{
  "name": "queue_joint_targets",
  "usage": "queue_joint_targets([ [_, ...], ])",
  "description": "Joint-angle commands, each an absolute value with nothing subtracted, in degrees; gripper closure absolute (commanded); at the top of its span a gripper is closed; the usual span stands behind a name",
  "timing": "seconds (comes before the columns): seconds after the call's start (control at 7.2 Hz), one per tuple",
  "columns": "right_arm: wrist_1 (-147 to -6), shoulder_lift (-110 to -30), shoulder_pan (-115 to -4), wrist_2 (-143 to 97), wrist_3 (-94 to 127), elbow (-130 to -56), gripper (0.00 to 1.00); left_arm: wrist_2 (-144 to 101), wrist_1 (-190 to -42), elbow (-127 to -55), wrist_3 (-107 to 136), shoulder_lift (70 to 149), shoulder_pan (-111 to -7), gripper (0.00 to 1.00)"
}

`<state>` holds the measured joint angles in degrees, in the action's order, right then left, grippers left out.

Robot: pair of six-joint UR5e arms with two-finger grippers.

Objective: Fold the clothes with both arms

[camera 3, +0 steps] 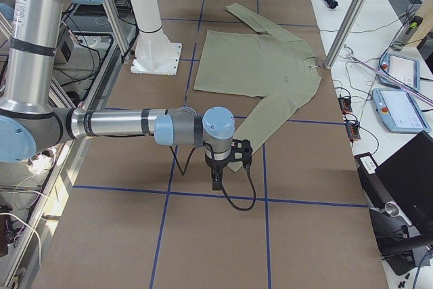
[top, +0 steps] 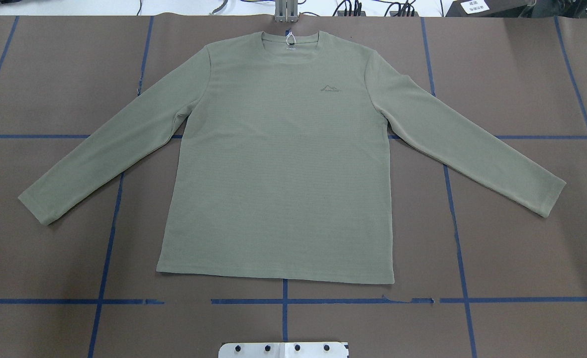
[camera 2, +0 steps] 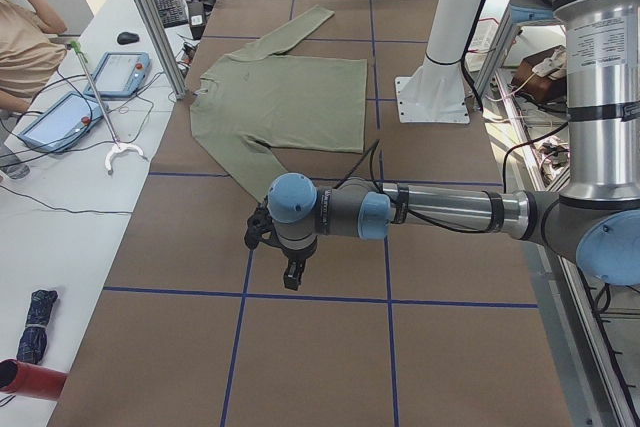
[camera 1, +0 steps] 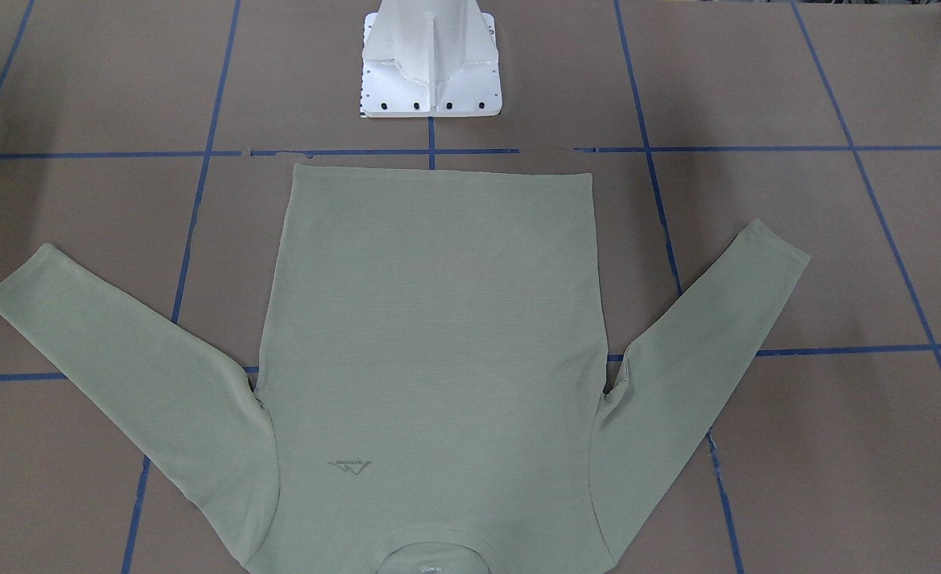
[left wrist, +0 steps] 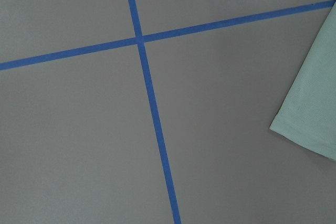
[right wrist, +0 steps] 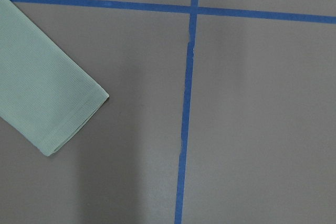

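You see shirt flat, front up, sleeves spread on tabletop. Left end effector and right end effector hover near cuffs; apart or together, cannot tell.

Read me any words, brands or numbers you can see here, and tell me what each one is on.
No text reads clearly.
Chest logo on the shirt: a mountain outline, lettering under it too small.
Neck label: blurred.
White sticker on the left arm: print too small.
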<state>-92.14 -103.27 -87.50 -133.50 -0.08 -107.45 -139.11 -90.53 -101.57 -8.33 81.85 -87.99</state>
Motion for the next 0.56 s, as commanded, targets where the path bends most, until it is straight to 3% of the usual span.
queue_joint_targets([
  [0.0,-92.0,-103.1,-87.5,-134.0,0.1,-108.2,0.0,-139.0,-93.3,-101.0,-8.3,81.9,-87.9,0.0],
  [0.42,-91.2,-100.1,-87.5,-134.6,0.4,-115.5,0.0,-136.3,-107.6,-100.3,-8.5,81.0,-87.9,0.0],
])
